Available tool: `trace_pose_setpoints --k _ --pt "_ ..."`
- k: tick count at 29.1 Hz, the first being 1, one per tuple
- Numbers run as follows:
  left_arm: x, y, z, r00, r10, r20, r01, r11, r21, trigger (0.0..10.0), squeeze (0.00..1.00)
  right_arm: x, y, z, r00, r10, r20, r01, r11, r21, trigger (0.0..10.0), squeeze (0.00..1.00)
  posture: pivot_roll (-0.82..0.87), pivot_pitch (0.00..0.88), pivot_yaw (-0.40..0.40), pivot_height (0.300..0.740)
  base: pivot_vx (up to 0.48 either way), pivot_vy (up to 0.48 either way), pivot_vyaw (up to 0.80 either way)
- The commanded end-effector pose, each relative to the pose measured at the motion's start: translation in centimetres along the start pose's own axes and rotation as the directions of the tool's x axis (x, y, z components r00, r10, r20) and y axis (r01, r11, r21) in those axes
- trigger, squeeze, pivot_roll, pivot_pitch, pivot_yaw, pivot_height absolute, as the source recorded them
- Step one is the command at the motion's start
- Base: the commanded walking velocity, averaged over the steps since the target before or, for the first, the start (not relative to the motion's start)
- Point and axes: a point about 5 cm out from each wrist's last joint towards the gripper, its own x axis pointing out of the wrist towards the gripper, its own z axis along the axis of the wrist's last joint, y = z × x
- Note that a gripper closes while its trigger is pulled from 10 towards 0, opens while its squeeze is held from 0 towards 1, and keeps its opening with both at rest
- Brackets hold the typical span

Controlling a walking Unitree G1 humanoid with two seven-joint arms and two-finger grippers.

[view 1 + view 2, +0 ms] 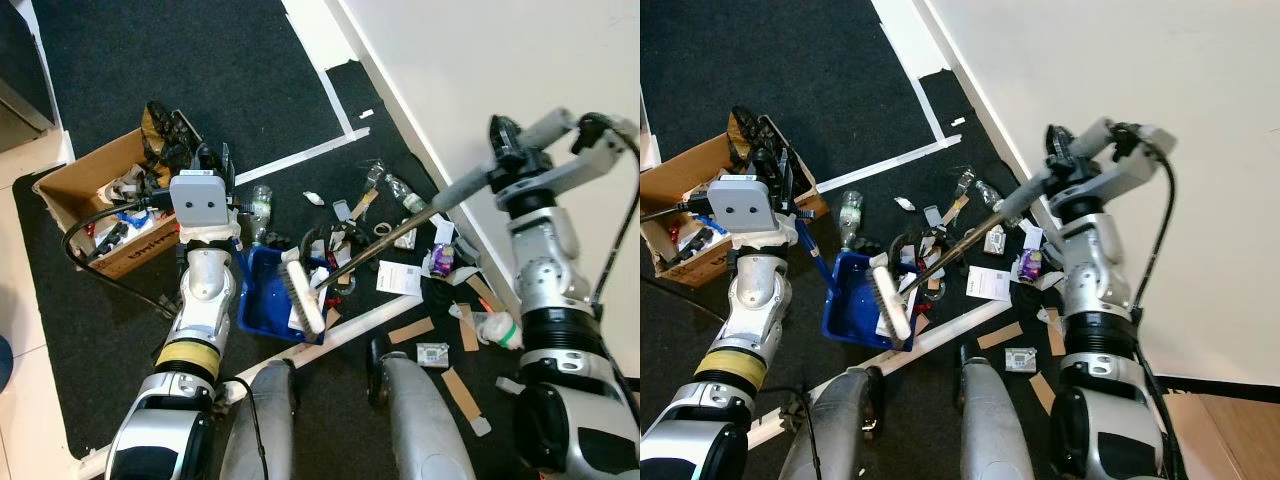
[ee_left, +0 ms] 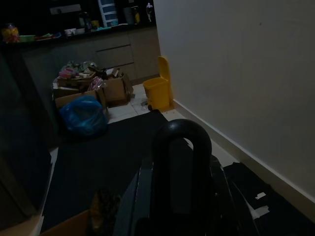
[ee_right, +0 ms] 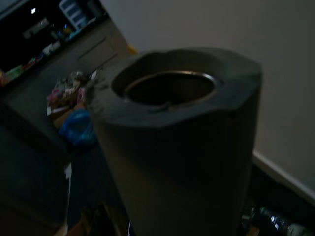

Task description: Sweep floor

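Note:
A blue dustpan (image 1: pixel 258 305) stands on the black mat (image 1: pixel 120 90) in front of me. The broom's white brush head (image 1: pixel 303 296) rests at the pan's mouth. Its long grey handle (image 1: pixel 400 230) slants up to my right gripper (image 1: pixel 508 150), which is shut on it; the handle's hollow end (image 3: pixel 170 88) looms in the right wrist view. My left gripper (image 1: pixel 195 158) is shut on the dustpan's upright handle, whose black loop top (image 2: pixel 179 142) shows in the left wrist view. Litter (image 1: pixel 400 275) of paper scraps, plastic bottles and cardboard strips lies to the right of the pan.
An open cardboard box (image 1: pixel 75 185) of junk stands at my left. The white wall (image 1: pixel 520 60) and its skirting run along my right. White tape lines (image 1: pixel 300 152) cross the mat. My legs (image 1: pixel 410 410) stand just behind the pan. Further off are a yellow bin (image 2: pixel 160 91) and a blue bag (image 2: pixel 83 115).

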Motion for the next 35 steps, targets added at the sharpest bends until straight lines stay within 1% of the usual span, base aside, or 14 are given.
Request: trace_pose_setpoints --k 1,5,9,13,16,19,21,23,24,27,31,32,33,35 --pt "-3.9 0.4 -4.5 0.965 0.027 -0.263 -0.03 1.0 -0.006 10.0 0.0 0.1 -0.5 2.0 0.995 -0.014 0.098 0.007 0.997 0.073 10.0 0.0 0.05 0.309 -0.072 0.74 0.0 0.0 0.0" --pt "-4.4 1.0 -5.0 0.954 0.061 -0.293 -0.077 0.996 -0.042 10.0 0.0 0.1 -1.7 3.7 0.982 -0.07 0.178 0.043 0.988 0.151 10.0 0.0 0.05 0.308 -0.077 0.74 0.0 0.0 0.0" --pt "-4.7 1.2 -5.3 0.948 0.078 -0.31 -0.105 0.992 -0.071 10.0 0.0 -0.1 -2.8 4.9 0.967 -0.115 0.229 0.075 0.981 0.178 10.0 0.0 0.05 0.304 -0.083 0.74 0.0 0.0 0.0" --pt "-5.2 2.0 -5.9 0.928 0.125 -0.351 -0.178 0.976 -0.123 10.0 0.0 -0.5 -4.0 6.5 0.952 -0.151 0.266 0.133 0.987 0.085 10.0 0.0 0.05 0.304 -0.083 0.74 0.0 0.0 0.0" --pt "-5.1 2.2 -6.0 0.928 0.118 -0.354 -0.201 0.957 -0.207 10.0 0.0 -0.8 -5.3 7.9 0.932 -0.195 0.306 0.197 0.98 0.025 10.0 0.0 0.04 0.296 -0.091 0.74 0.0 0.0 0.0" --pt "-5.1 2.4 -6.0 0.931 0.105 -0.35 -0.2 0.948 -0.247 10.0 0.0 -1.2 -6.2 9.0 0.911 -0.237 0.336 0.257 0.966 -0.017 10.0 0.0 0.04 0.292 -0.095 0.74 0.0 0.0 0.0" --pt "-5.2 2.4 -6.3 0.929 0.084 -0.359 -0.202 0.931 -0.304 10.0 0.0 -1.5 -6.8 9.7 0.898 -0.256 0.359 0.295 0.954 -0.059 10.0 0.0 0.04 0.289 -0.096 0.74 0.0 0.0 0.0" --pt "-6.3 2.5 -7.1 0.915 0.059 -0.4 -0.203 0.923 -0.327 10.0 0.0 -2.0 -7.7 10.7 0.876 -0.289 0.386 0.349 0.932 -0.095 10.0 0.0 0.05 0.279 -0.096 0.74 0.0 0.0 0.0" --pt "-6.3 2.5 -7.1 0.915 0.059 -0.4 -0.203 0.923 -0.327 10.0 0.0 -2.0 -7.7 10.7 0.876 -0.289 0.386 0.349 0.932 -0.095 10.0 0.0 0.05 0.279 -0.096 0.74 0.0 0.0 0.0" --pt "-7.4 2.6 -7.6 0.904 0.037 -0.427 -0.203 0.915 -0.35 10.0 0.0 -2.4 -8.4 11.3 0.863 -0.306 0.402 0.379 0.919 -0.113 10.0 0.0 0.05 0.272 -0.095 0.74 0.0 0.0 0.0" --pt "-7.6 2.6 -7.7 0.904 0.03 -0.426 -0.202 0.909 -0.365 10.0 0.0 -2.4 -8.5 11.3 0.865 -0.308 0.396 0.384 0.915 -0.125 10.0 0.0 0.05 0.271 -0.094 0.74 0.0 0.0 0.0" --pt "-7.5 2.5 -7.7 0.909 0.016 -0.416 -0.196 0.897 -0.395 10.0 0.0 -2.5 -8.6 10.9 0.871 -0.311 0.38 0.386 0.912 -0.14 10.0 0.0 0.05 0.256 -0.096 0.74 0.0 0.0 0.0" --pt "-7.5 2.5 -7.7 0.909 0.016 -0.416 -0.196 0.897 -0.395 10.0 0.0 -2.5 -8.6 10.9 0.871 -0.311 0.38 0.386 0.912 -0.14 10.0 0.0 0.05 0.256 -0.096 0.74 0.0 0.0 0.0" --pt "-7.1 2.2 -7.4 0.925 -0.011 -0.38 -0.183 0.864 -0.469 10.0 0.0 -2.7 -8.8 9.8 0.882 -0.322 0.344 0.395 0.903 -0.168 10.0 0.0 0.06 0.24 -0.098 0.74 0.0 0.0 0.0"
